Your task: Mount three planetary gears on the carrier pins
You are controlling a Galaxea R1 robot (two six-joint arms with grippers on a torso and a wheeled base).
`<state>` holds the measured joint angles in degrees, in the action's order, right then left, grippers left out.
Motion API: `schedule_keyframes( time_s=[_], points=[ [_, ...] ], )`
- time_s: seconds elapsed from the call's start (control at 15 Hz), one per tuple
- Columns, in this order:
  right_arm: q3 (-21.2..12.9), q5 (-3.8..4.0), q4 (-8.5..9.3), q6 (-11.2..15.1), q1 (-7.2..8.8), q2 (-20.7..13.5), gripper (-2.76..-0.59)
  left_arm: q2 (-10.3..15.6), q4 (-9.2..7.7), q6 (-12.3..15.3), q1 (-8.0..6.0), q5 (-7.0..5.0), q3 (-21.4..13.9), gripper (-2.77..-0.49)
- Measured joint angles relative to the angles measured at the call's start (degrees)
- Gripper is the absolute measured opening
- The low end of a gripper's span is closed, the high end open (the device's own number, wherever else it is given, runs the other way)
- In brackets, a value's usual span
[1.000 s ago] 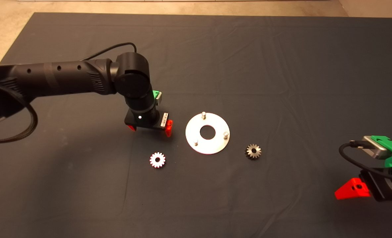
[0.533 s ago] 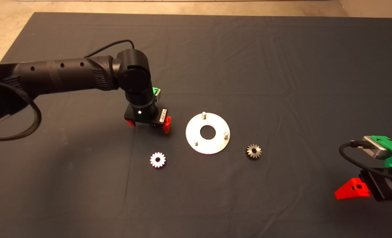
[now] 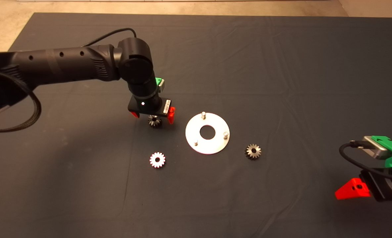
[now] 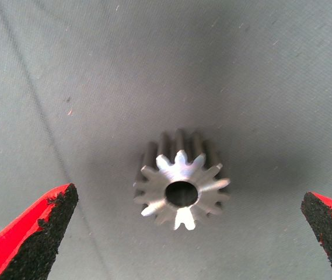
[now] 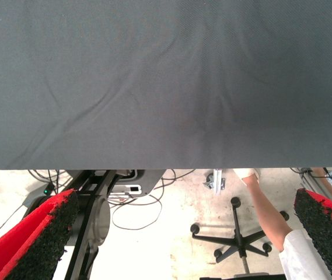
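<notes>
now, head view: left gripper (image 3: pixel 153 116) has moved up and back compared with half a second ago, and a third gear (image 3: pixel 155 121) that was hidden under it now shows on the mat (image 3: pixel 249 66), lying between the red fingers (image 3: pixel 171 115), not lifted. the fingers are apart, one either side of that gear, no contact visible. the carrier disc (image 3: pixel 207 133) sits just to the right of it with all three pins (image 3: pixel 203 114) bare, so no gear is installed yet. a bright gear (image 3: pixel 157 160) lies in front of the left gripper, apart from the disc; a darker gear (image 3: pixel 253 151) lies just off the disc's other side. right gripper (image 3: pixel 353 193) is parked at the lower right edge. left wrist view: the third gear (image 4: pixel 180 185) lies flat with its hole facing the camera, centred between the two finger pads (image 4: pixel 43 224), both well clear of the teeth, so fingers wide apart. likely meaning: the gripper is lined up over this gear for a first pick, a descent and a close are still needed. right wrist view: the right gripper's (image 5: pixel 183 245) fingers (image 5: pixel 40 242) are spread wide, nothing between them; past the mat edge, floor with cables, a chair base (image 5: pixel 236 233) and a person's leg (image 5: pixel 271 219).
</notes>
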<state>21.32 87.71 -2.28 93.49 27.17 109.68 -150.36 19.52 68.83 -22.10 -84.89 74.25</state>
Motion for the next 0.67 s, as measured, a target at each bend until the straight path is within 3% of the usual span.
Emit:
schedule_keyframes(
  time_s=[0.13, 0.33, 0.67],
  points=[
    [0.0, 0.0, -0.02, 0.0, 0.0, 0.0, -0.6, -0.5, -0.07, -0.9, 0.02, -0.03, 0.8, -0.49],
    [0.0, 0.0, -0.01, 0.0, 0.0, 0.0, -0.6, -2.5, -0.21, -3.4, 0.02, 0.02, 4.8, -0.49],
    [0.0, 0.0, -0.02, 0.0, 0.0, 0.0, -0.6, -2.9, -1.82, -3.5, 0.02, 0.02, 5.2, -0.49]
  ],
)
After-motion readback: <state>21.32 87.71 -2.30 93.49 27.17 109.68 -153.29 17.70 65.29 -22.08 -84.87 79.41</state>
